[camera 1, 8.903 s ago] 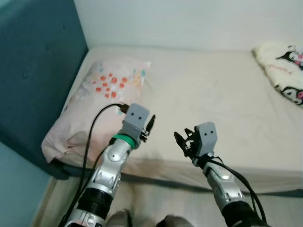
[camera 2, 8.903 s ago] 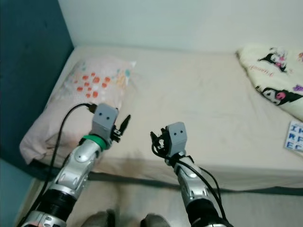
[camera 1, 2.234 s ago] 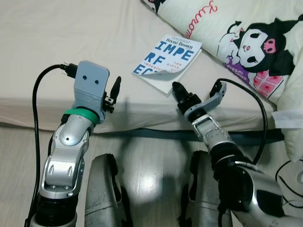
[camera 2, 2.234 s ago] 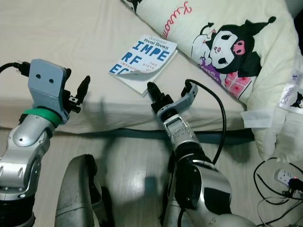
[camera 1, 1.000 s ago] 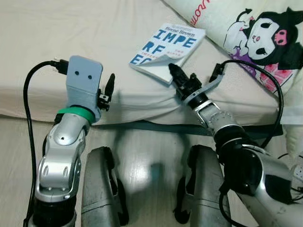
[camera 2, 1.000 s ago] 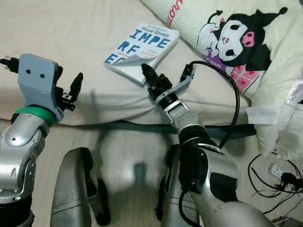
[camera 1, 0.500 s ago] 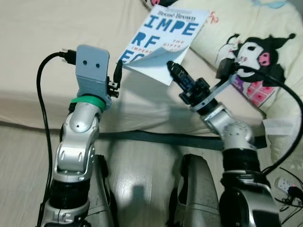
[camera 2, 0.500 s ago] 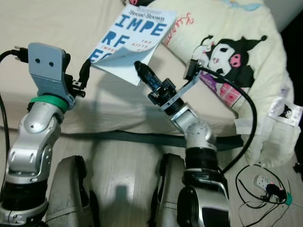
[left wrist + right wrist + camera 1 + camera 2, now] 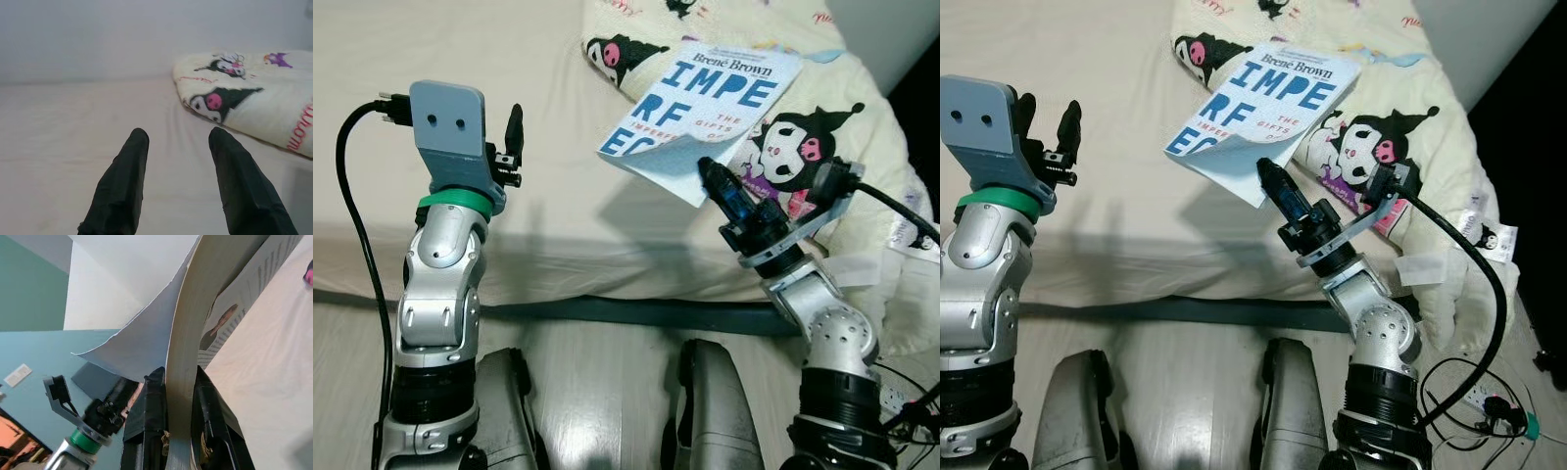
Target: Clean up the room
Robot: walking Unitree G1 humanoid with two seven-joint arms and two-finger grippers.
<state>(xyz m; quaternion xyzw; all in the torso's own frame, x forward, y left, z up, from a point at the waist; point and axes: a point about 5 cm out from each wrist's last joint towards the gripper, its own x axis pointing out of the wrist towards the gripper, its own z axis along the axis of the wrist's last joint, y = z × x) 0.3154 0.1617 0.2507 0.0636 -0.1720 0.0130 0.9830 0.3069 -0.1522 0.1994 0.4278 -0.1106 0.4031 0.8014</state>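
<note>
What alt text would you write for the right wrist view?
The right gripper pinches a paperback book by its lower edge between two black fingers, front cover curling away. Beyond it are the left gripper, raised, and a beige bed sheet.

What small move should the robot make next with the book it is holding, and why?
Probably carry the book away from the bed toward a storage spot: the right gripper is shut on its lower edge, the book hangs lifted above the blanket, its cover curling loose.

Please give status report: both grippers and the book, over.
Right gripper shut on book, raised above bed. Left gripper open, holding nothing. Cartoon blanket behind book.
</note>
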